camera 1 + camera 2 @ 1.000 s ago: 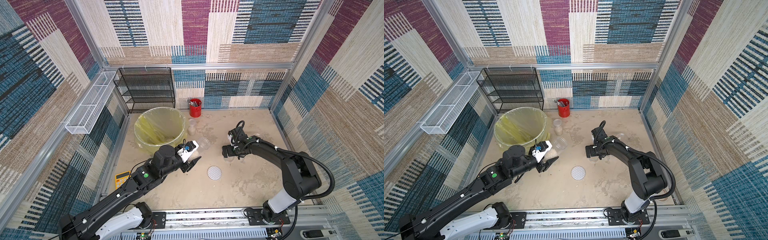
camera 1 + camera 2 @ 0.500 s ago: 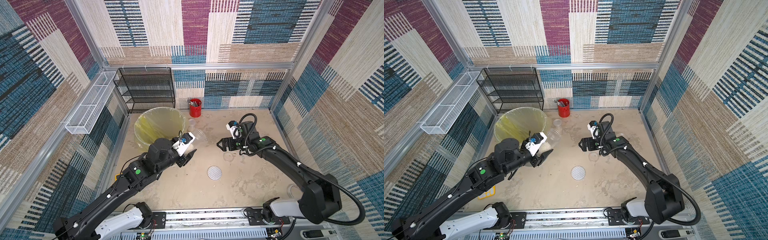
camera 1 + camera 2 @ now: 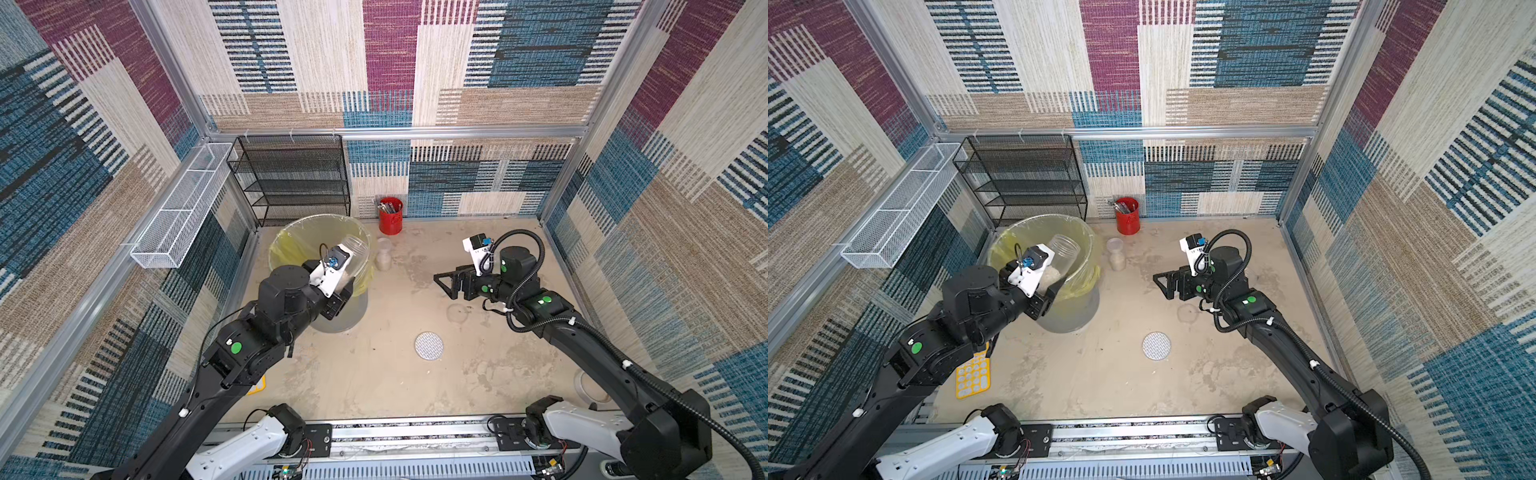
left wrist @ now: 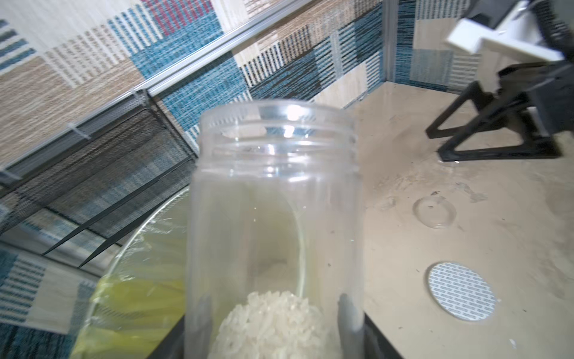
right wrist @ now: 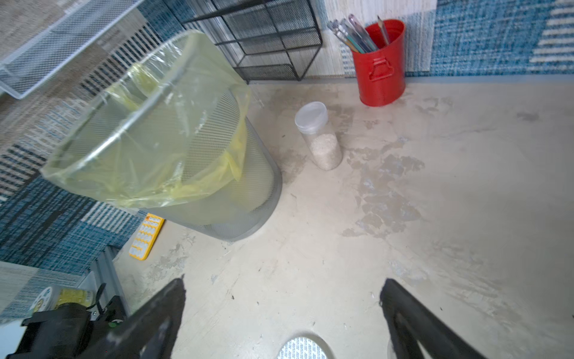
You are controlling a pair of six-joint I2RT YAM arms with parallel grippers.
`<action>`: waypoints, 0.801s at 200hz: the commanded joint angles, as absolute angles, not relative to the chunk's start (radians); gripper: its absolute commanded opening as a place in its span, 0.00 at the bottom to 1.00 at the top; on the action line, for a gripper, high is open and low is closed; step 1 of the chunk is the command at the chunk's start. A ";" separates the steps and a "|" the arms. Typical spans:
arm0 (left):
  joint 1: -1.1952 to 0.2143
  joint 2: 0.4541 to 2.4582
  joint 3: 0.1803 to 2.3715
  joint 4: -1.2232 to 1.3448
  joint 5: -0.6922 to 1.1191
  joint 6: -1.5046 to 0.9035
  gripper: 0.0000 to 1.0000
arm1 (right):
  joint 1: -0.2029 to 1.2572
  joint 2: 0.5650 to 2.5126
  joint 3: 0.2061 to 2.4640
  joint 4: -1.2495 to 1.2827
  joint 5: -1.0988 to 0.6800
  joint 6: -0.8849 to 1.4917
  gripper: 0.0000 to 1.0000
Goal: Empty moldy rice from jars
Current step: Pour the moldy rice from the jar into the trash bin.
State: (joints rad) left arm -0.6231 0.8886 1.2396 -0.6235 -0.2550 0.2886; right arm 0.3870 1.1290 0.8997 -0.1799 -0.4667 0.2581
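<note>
We see both top views sharp in bright, diffuse light, with soft, faint shadows on the floor point(image 3: 374, 374) and wide-angle stretch toward the edges. In the left wrist view the jar point(image 4: 273, 202) catches glare at its rim before a smeared background, while in the right wrist view the right gripper point(image 5: 283, 281) looks dark and blurred

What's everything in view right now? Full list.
bin: 1, grey, yellow liner, back left
open jar: 1, clear, over bin
capped jar: 1, clear, beside bin
moldy rice: 2 lots, off-white, in both jars
red cup: 1, red, back wall
shelf: 1, black, behind bin
basket: 1, white, left wall
loose lid: 1, clear, table
seal disc: 1, white, table
calculator: 1, yellow, table
left pincer: black, shut on open jar
right pincer: black, open
</note>
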 commanded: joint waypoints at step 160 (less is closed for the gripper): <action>-0.365 1.229 1.486 -0.963 -0.341 0.452 0.04 | 0.388 0.925 0.764 -0.069 -0.446 0.282 0.99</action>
State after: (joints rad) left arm -0.3668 1.1893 1.4544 -0.8959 -0.2745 0.3874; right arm 0.3866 0.9306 0.7708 -0.0700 -0.4694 0.2855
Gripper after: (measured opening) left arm 0.665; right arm 0.993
